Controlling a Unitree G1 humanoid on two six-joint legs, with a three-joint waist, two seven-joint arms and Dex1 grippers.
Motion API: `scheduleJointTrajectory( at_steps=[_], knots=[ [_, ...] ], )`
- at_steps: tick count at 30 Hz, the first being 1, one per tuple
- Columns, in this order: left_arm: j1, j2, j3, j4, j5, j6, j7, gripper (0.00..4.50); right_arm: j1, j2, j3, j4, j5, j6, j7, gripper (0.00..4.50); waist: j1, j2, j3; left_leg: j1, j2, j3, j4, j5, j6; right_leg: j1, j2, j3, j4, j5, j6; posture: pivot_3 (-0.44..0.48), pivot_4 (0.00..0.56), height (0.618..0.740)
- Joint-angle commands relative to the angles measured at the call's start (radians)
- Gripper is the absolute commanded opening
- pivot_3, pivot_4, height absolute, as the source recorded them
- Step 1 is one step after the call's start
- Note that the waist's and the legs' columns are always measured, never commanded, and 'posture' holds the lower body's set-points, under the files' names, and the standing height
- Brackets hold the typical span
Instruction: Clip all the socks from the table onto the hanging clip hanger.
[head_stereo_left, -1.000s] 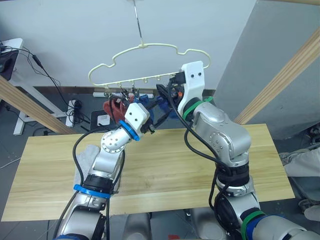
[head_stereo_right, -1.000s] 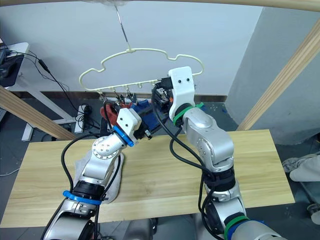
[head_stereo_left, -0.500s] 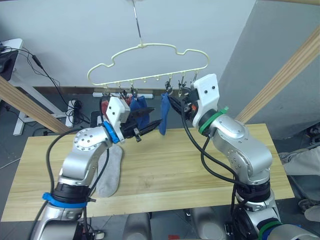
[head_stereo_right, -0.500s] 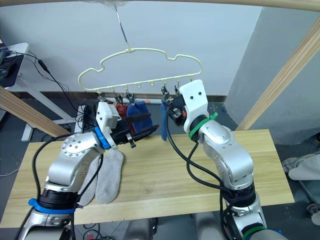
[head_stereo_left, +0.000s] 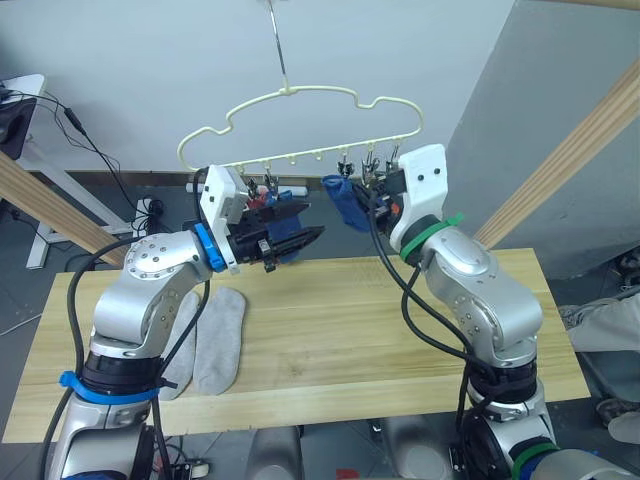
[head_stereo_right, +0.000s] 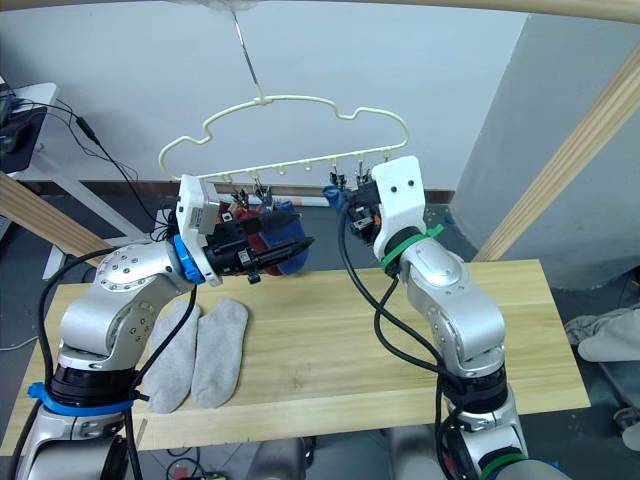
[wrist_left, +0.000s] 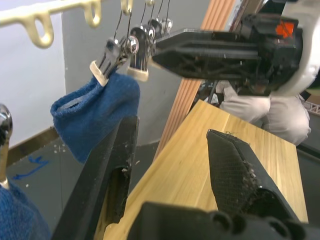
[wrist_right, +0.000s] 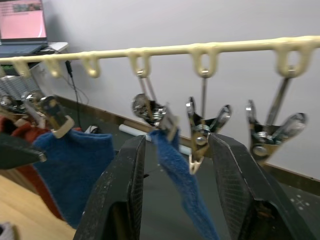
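Note:
The pale-yellow clip hanger (head_stereo_left: 300, 95) hangs above the far edge of the table (head_stereo_left: 400, 330). Two grey socks (head_stereo_left: 205, 340) lie side by side on the table's left part. One blue sock (head_stereo_left: 345, 200) hangs from a clip (wrist_right: 155, 112), and my right gripper (wrist_right: 177, 142) stands open with that sock beyond its fingertips. A second blue sock (wrist_left: 95, 112) hangs further left from another clip (wrist_left: 107, 57), beside rust-red socks (head_stereo_right: 245, 215). My left gripper (head_stereo_left: 310, 222) is open and empty just in front of those hanging socks.
Thick wooden frame poles slant at the right (head_stereo_left: 570, 150) and the left (head_stereo_left: 50, 210). A desk (head_stereo_left: 25, 95) with cables stands at the far left. Two empty clips (wrist_right: 205, 130) hang beside the right gripper.
My left arm has drawn back to the left, uncovering the grey socks. The right gripper has pulled back a little from the clips. The right-hand blue sock hung long and now looks bunched higher.

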Motion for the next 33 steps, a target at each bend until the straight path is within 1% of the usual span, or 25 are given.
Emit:
scheduleJointTrajectory(
  at_steps=[1, 10, 21, 33],
  knots=[
    [-0.021, 0.005, 0.028, -0.052, -0.034, 0.017, -0.001, 2.46, -0.004, 0.000, -0.014, -0.021, -0.011, 0.009, -0.017, 2.04, 0.000, 0.000, 0.000, 0.000, 0.000, 0.000, 0.000, 0.000, 0.000, 0.000, 0.000, 0.000, 0.000, 0.000, 0.000, -0.046, 0.314, 0.735],
    [-0.054, 0.009, 0.034, -0.049, -0.045, 0.039, -0.001, 2.46, -0.044, 0.006, -0.009, 0.067, -0.034, -0.046, -0.013, 2.04, 0.000, 0.000, 0.000, 0.000, 0.000, 0.000, 0.000, 0.000, 0.000, 0.000, 0.000, 0.000, 0.000, 0.000, 0.000, -0.046, 0.312, 0.735],
    [-0.077, -0.001, 0.034, -0.028, -0.040, 0.023, -0.001, 2.46, -0.104, -0.004, 0.037, 0.228, -0.089, -0.208, 0.027, 2.04, 0.000, 0.000, 0.000, 0.000, 0.000, 0.001, 0.000, 0.000, 0.000, 0.000, 0.000, 0.000, 0.000, 0.000, 0.000, -0.038, 0.303, 0.735],
    [-0.103, -0.009, 0.058, -0.023, -0.077, 0.049, 0.007, 2.46, -0.130, 0.013, 0.049, 0.250, -0.093, -0.242, 0.068, 2.04, 0.001, 0.000, 0.000, 0.000, 0.000, 0.000, 0.000, 0.000, 0.000, 0.000, 0.000, 0.000, 0.000, 0.000, 0.000, -0.036, 0.295, 0.735]
  ],
)
